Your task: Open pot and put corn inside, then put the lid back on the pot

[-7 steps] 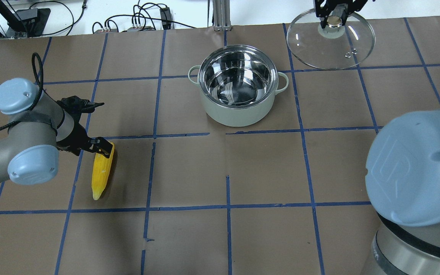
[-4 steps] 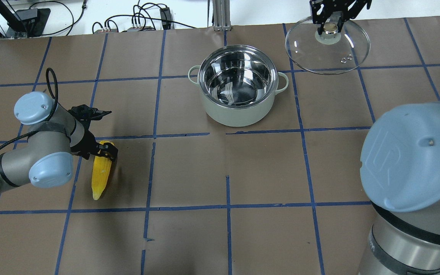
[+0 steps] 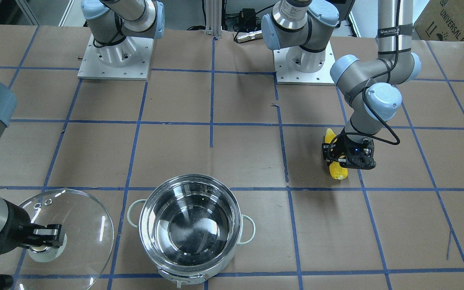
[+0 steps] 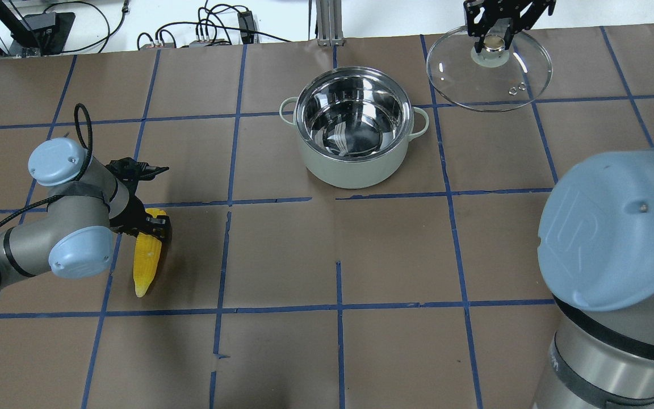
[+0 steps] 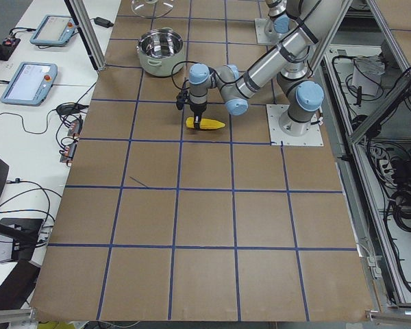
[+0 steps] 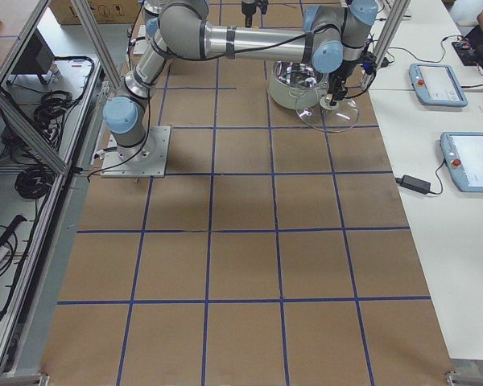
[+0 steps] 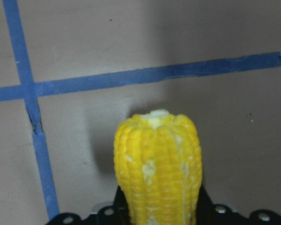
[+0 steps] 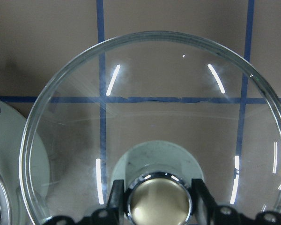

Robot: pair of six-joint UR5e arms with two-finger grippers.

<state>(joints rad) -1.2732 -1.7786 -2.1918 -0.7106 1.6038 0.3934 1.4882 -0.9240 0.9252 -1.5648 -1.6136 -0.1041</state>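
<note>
The corn (image 4: 146, 261) lies on the brown table at the left, pointed end toward the robot. My left gripper (image 4: 155, 223) is closing on its thick end; in the left wrist view the corn (image 7: 157, 164) sits between the two fingers. It also shows in the front view (image 3: 338, 172). The pot (image 4: 355, 170) stands open and empty at the far middle (image 3: 191, 229). My right gripper (image 4: 494, 41) is shut on the knob (image 8: 159, 199) of the lid (image 4: 489, 74) (image 3: 75, 233), held to the right of the pot. Whether the lid touches the table I cannot tell.
Blue tape lines (image 4: 338, 309) grid the brown table cover. Cables and small boxes (image 4: 213, 31) lie beyond the far table edge. The right arm's large blue-capped elbow (image 4: 616, 233) blocks the near right corner of the overhead view. The arm bases (image 3: 113, 60) stand at the robot's side.
My left gripper has come down over the corn's thick end and is closing on it; the corn shifted slightly. The right gripper with the lid has sunk a little and stayed beside the pot.
</note>
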